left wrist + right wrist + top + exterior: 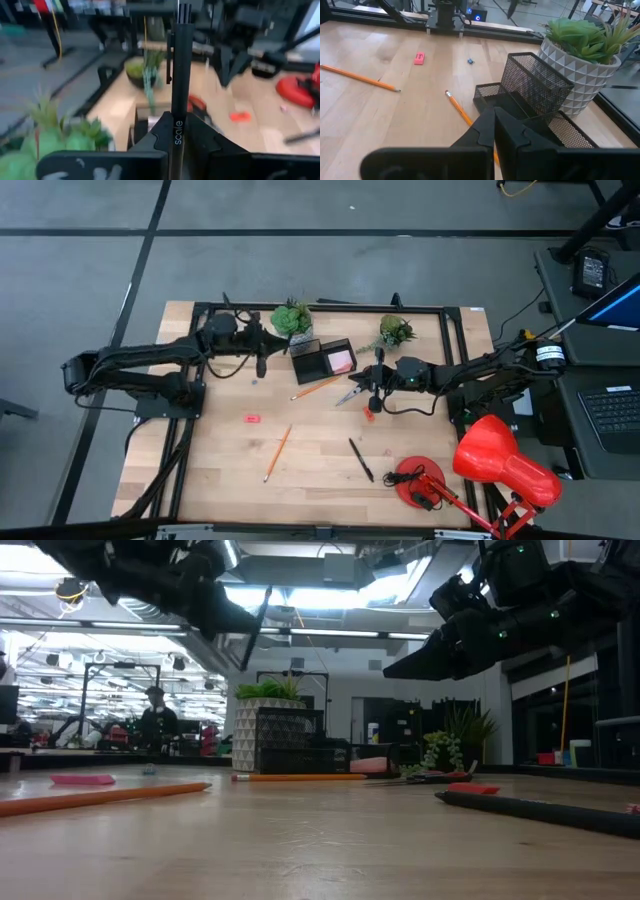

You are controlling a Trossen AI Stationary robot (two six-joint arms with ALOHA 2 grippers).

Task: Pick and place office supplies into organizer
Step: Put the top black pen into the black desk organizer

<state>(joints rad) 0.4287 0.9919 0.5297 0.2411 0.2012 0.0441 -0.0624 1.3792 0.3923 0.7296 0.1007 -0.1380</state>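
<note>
Your left gripper (262,362) clenches a black pen (179,85) upright, just left of the organizer (322,359). Carry it rightward over the tall cup. Your right gripper (377,392) is clenched empty.

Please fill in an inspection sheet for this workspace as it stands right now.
Surface: wooden table, inside a black frame.
Job's things: organizer near the far edge with a pink sticky-note pad in it; two orange pencils, scissors, one black pen and two erasers lie loose on the table.
Clutter: two potted plants, red desk lamp.
Grippers: left gripper shut on a second black pen, left of the organizer; right gripper shut, empty, by the scissors.
Cables: black lamp cord.
Surroundings: laptop at right; a person far behind.
</note>
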